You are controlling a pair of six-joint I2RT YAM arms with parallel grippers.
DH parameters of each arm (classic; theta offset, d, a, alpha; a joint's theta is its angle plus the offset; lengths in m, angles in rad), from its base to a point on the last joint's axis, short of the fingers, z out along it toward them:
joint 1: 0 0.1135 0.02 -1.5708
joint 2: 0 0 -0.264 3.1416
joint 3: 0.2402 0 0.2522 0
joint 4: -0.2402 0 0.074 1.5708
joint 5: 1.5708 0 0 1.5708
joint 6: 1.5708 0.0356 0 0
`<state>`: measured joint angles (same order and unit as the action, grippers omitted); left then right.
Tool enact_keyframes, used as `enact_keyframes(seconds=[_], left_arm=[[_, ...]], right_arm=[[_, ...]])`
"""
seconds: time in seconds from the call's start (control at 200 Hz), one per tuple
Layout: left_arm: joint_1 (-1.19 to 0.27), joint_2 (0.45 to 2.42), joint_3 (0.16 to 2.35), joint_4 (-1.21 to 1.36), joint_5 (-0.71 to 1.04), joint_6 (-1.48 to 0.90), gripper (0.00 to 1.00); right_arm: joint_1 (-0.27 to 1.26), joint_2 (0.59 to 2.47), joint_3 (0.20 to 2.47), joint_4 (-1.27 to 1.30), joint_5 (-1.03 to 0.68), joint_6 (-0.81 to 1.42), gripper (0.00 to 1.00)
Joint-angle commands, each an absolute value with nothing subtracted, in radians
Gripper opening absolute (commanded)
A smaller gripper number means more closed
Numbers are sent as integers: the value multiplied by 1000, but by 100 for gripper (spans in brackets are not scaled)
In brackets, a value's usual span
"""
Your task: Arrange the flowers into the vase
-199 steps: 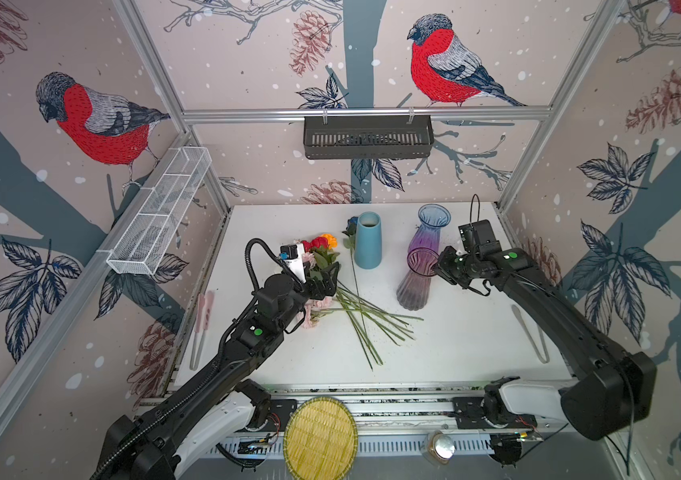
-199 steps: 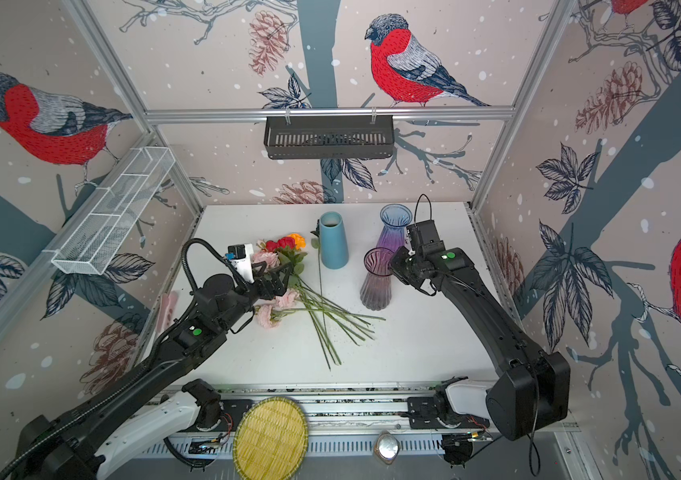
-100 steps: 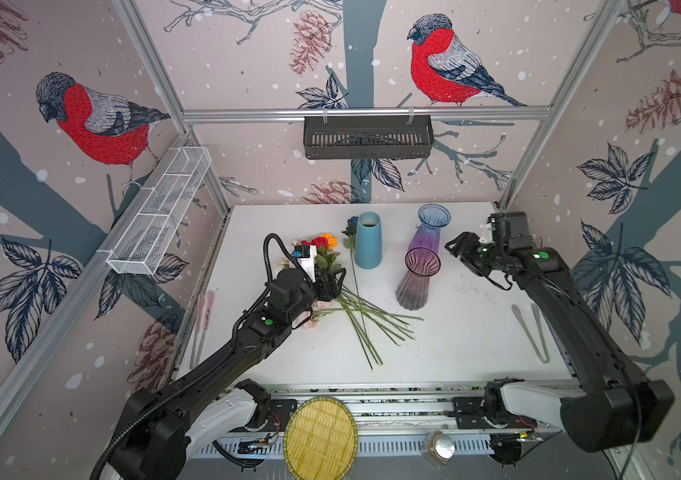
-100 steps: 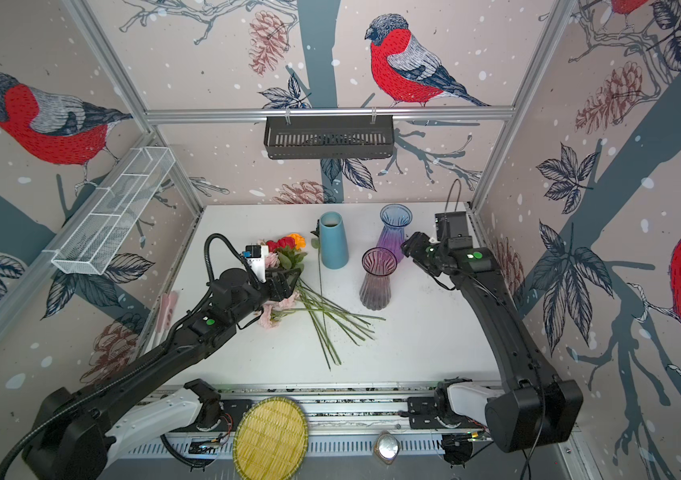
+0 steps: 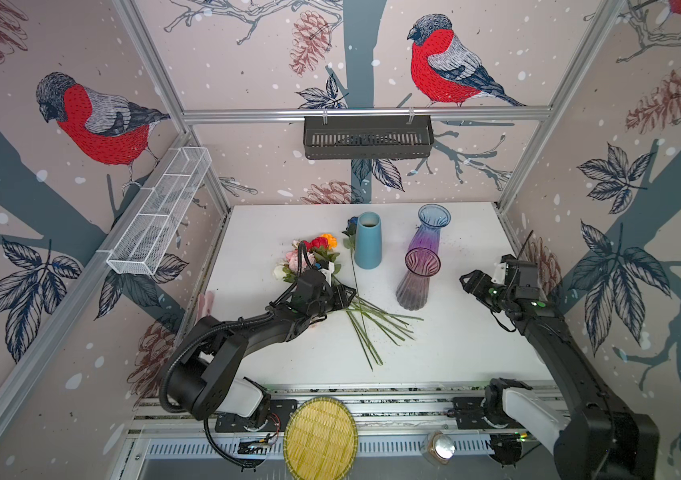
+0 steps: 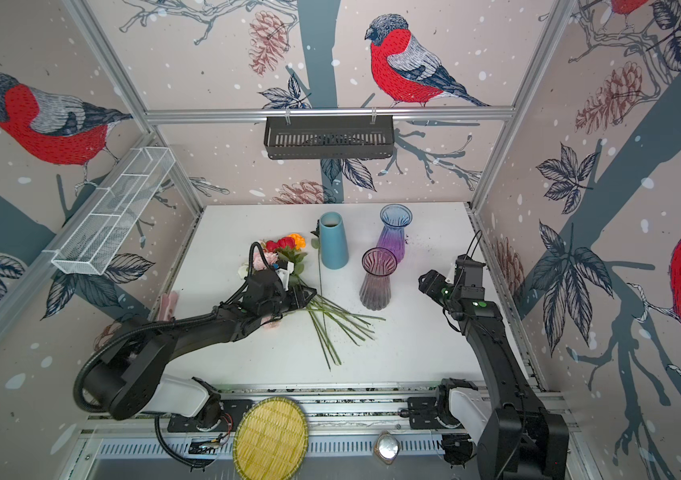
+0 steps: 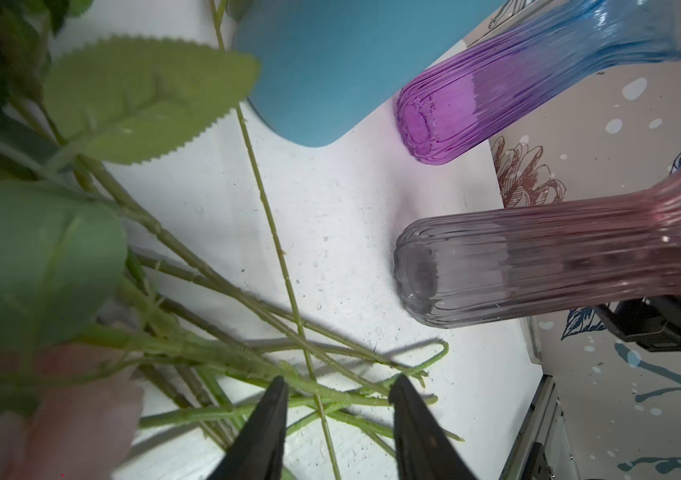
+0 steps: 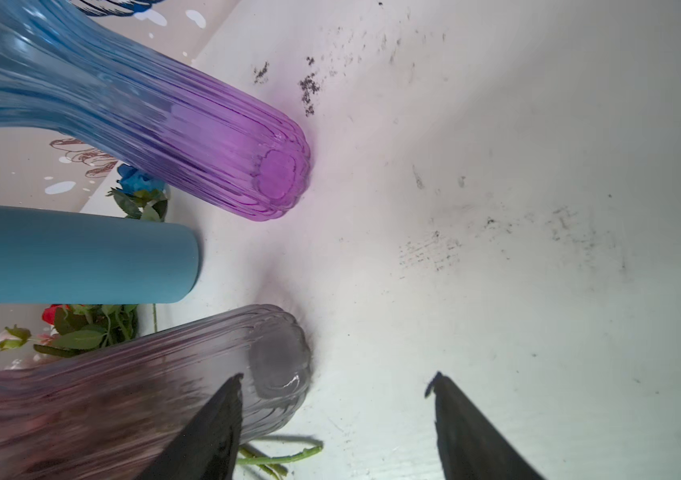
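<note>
Since a sec ago your R gripper [image 5: 469, 280] has backed off the rim of the grey-pink vase [image 5: 417, 282]. It now sits well apart from it, out toward the R wall. Its jaws have spread wide, and the R wrist view shows mostly bare table [image 5: 455, 340] btwn the tips.

Your L gripper [image 5: 345, 297] has pushed fwd, low over the flowers [image 5: 318, 245], and its jaws have narrowed. In the L wrist view they stand partly apart w/ several green stems [image 7: 205, 349] crossing the gap. No squeeze on them shows.

The flowers lie flat on the table, L of centre, none in a vase yet. The heads point to the back-L and the stems fan out to the front-R. The stem ends are near the grey-pink vase's base but not touching it.

One blue flower [image 5: 351, 224] has its head just beside the teal vase [image 5: 367, 245], on that vase's L. Its long stem runs fwd past the vase and across the bunch. The blue-purple vase [image 5: 430, 237] stands just behind the grey-pink vase. All 3 vases are upright.
</note>
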<state>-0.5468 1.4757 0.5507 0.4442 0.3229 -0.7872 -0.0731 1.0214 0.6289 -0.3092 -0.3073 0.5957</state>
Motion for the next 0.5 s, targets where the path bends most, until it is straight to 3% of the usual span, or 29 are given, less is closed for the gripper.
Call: enact_keyframes(seconds=[0.0, 0.495], left_arm=[[-546, 1525, 546, 588, 361, -898, 36], [-547, 1614, 557, 609, 298, -994, 38]], right_arm=[[-80, 1052, 594, -175, -352, 562, 72], [-129, 1165, 553, -90, -446, 517, 72]])
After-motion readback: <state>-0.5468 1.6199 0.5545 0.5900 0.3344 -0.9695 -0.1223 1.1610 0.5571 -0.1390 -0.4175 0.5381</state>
